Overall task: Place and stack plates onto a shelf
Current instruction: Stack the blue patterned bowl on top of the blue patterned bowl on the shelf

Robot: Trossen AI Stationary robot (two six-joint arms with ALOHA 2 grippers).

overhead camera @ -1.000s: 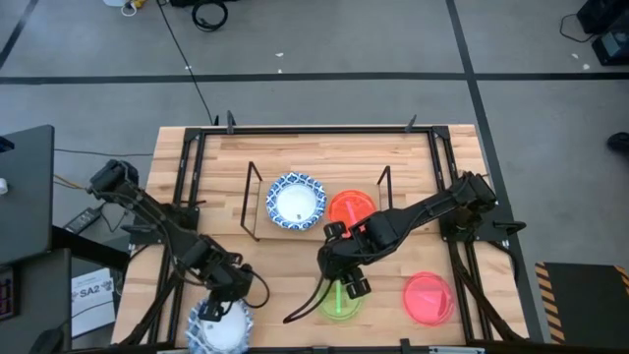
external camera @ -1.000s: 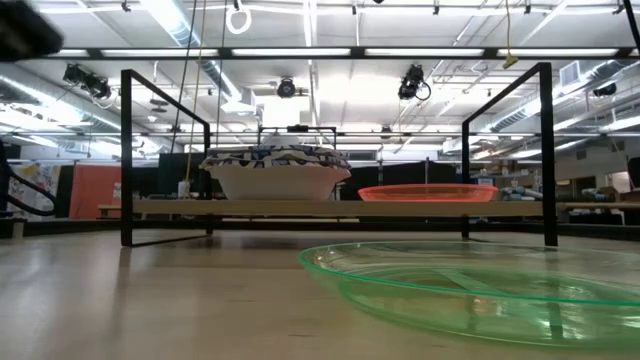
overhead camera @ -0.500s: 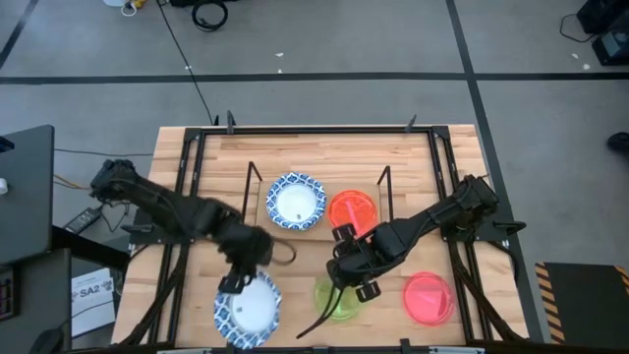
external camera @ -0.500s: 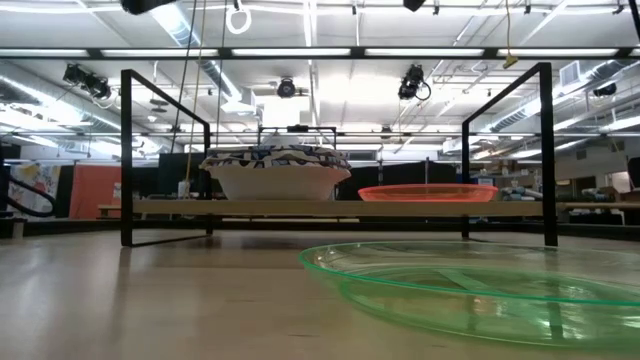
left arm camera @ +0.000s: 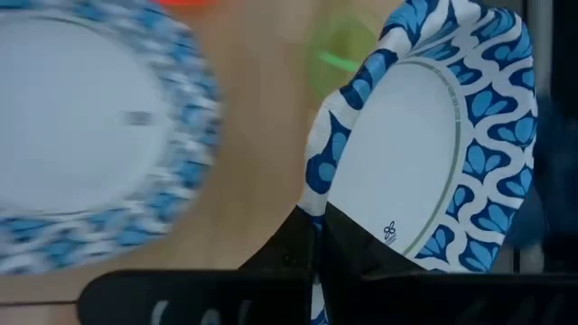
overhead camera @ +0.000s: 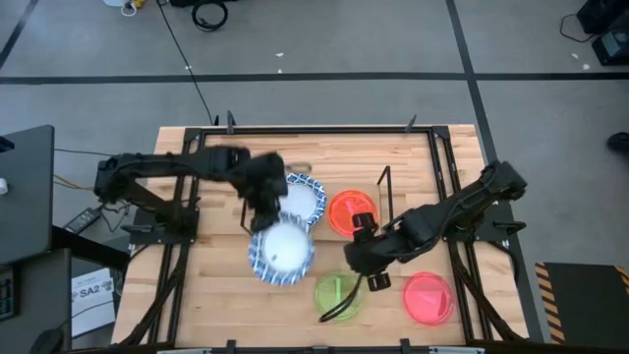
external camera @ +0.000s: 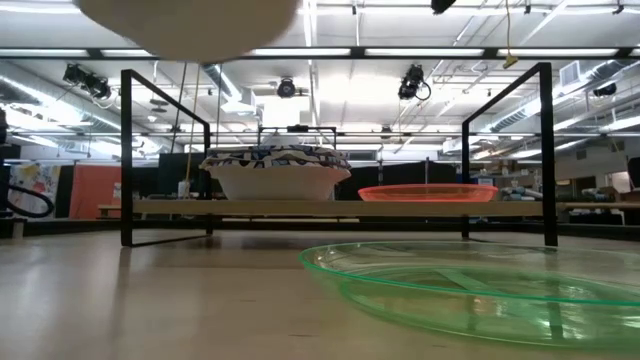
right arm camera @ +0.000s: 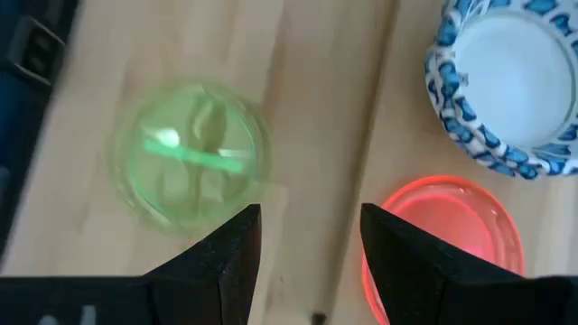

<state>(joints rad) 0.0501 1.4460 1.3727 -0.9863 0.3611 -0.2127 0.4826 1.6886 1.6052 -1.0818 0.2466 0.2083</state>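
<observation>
One plate has changed place on the table since half a second ago: the left gripper (overhead camera: 263, 205), clamped on the rim of a blue-rimmed white plate (overhead camera: 280, 249), has carried it up from the table's seven-o'clock corner and now holds it in the air just in front of the shelf (overhead camera: 316, 228). In the left wrist view the dark fingers (left arm camera: 312, 257) pinch that plate's patterned edge. Seen from table height, its pale underside fills the upper left.

On the shelf, a stack of blue-rimmed plates (overhead camera: 298, 200) sits at the nine-o'clock end with an orange plate (overhead camera: 351, 211) beside it (both where they were before).

The right gripper (overhead camera: 368, 267) has drawn back toward three o'clock, its fingers (right arm camera: 223, 262) apart and holding nothing, above bare wood between the shelf and the green plate (overhead camera: 338, 296). A red-pink plate (overhead camera: 428, 298) lies toward five o'clock, untouched. Black frame rails (overhead camera: 439, 167) line the table's sides.
</observation>
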